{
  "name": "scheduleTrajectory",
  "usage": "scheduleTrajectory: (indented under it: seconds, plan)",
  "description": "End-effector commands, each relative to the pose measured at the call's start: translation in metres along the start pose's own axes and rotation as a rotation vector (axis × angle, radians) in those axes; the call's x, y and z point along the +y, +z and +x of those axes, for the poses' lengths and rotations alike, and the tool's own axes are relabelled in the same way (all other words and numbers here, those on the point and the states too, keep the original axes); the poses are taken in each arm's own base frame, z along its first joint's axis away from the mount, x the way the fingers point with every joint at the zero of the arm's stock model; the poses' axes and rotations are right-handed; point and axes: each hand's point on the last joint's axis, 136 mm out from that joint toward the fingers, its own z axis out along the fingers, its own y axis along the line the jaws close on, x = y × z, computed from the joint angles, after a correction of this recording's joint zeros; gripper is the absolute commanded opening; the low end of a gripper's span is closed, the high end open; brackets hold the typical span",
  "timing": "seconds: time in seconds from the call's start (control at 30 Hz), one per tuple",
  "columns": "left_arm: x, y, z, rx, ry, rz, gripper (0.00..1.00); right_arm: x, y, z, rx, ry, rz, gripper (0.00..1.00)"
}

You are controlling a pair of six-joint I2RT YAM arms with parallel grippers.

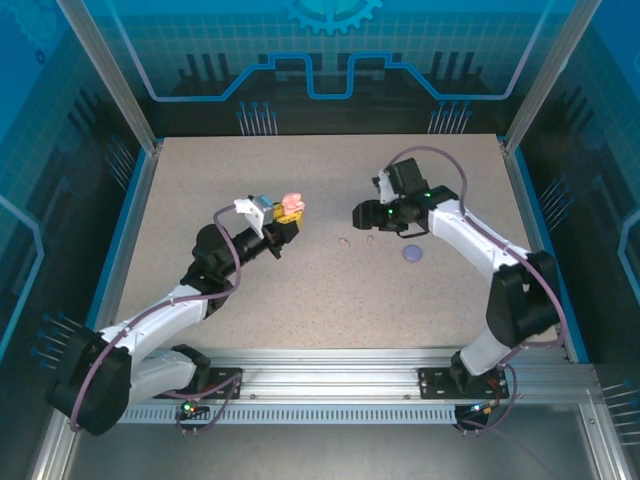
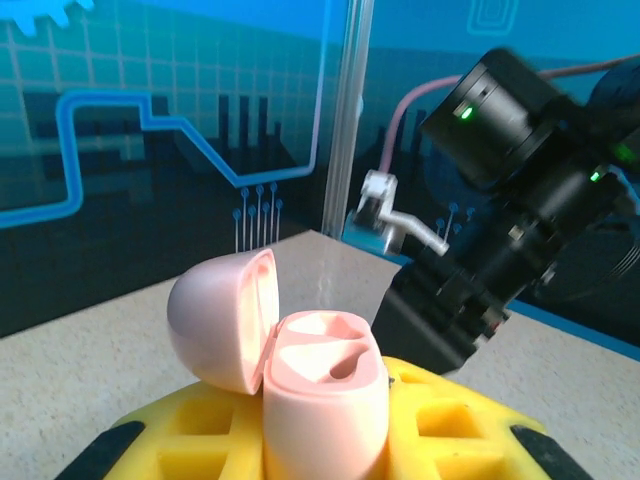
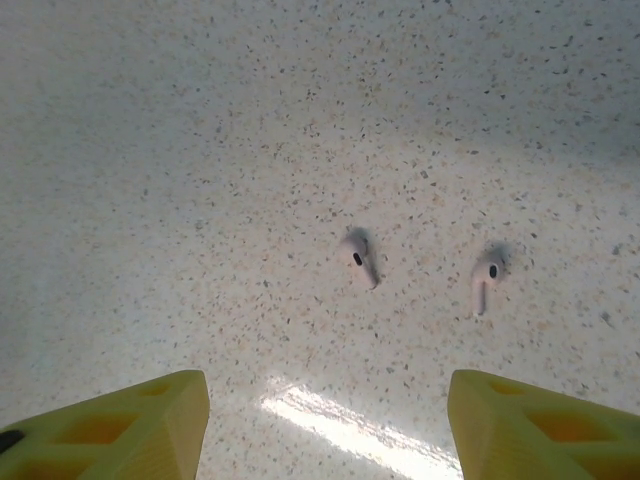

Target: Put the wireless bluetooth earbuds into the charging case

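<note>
This looks like a robot lab cell. Under the yellow fingers [image 3: 110, 420] of the right gripper [image 3: 325, 385] lies a speckled tabletop [image 3: 300, 120] with two earbuds on it. Beyond the fingers, on every side, aluminium frame posts [image 1: 112, 75] hold clear blue panels [image 1: 330, 60] printed with circuit lines and a gear. Behind the fingers, the arm bases [image 1: 455, 382] are bolted to a slotted metal rail [image 1: 330, 365].
</note>
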Motion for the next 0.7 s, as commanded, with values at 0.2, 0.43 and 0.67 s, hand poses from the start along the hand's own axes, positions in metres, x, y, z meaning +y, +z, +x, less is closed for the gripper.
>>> scheduleTrajectory:
  seconds: [0.2,0.43,0.67]
  plan:
    - [0.006,-0.002,-0.078,-0.247,0.137,-0.084,0.00,0.013,0.052,0.003,0.167,-0.105,0.205,0.61]
    - [-0.006,-0.007,-0.121,-0.343,0.190,-0.052,0.00,0.002,0.082,0.007,0.238,-0.173,0.282,0.57]
    - [-0.016,-0.011,-0.143,-0.381,0.213,-0.019,0.00,-0.001,0.103,0.017,0.301,-0.243,0.261,0.50]
